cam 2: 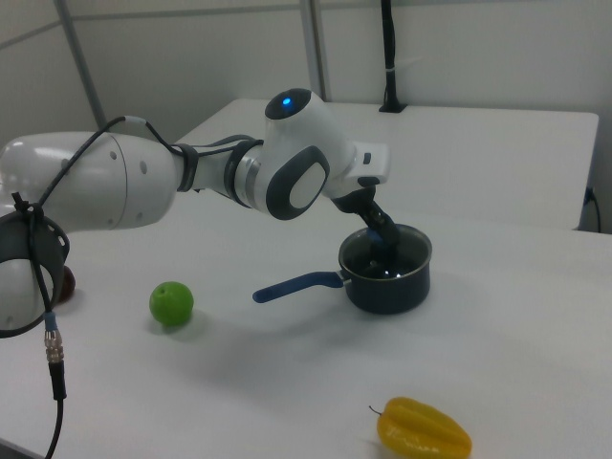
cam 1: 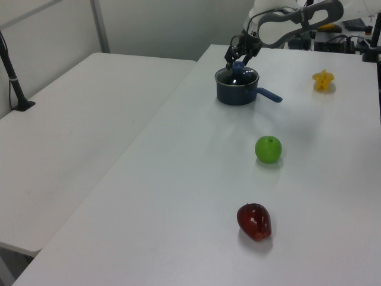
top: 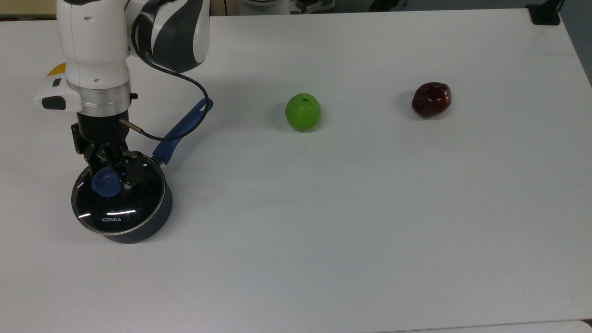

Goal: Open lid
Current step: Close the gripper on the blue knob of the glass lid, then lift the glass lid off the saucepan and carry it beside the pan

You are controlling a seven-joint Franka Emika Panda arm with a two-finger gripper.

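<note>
One gripper (top: 111, 178) down over lid (top: 118, 199), fingers spread either side of blue knob (top: 104, 182), not visibly clamping it. Lid seated on dark saucepan (top: 138, 229) near top view's left table (top: 370, 231) edge. Green apple (top: 303, 111), dark red apple (top: 431, 99) well apart; yellow star fruit (cam 2: 424, 429) in right view.

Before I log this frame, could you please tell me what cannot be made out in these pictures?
- Top view: whether the end effector presses the blue knob of the lid; its fingers cover the knob's side.
- Top view: the saucepan's contents; the glass reads dark with glare.
- Left view: the knob contact, too small and far.
- Right view: the whole knob, partly hidden by the gripper's fingers.
</note>
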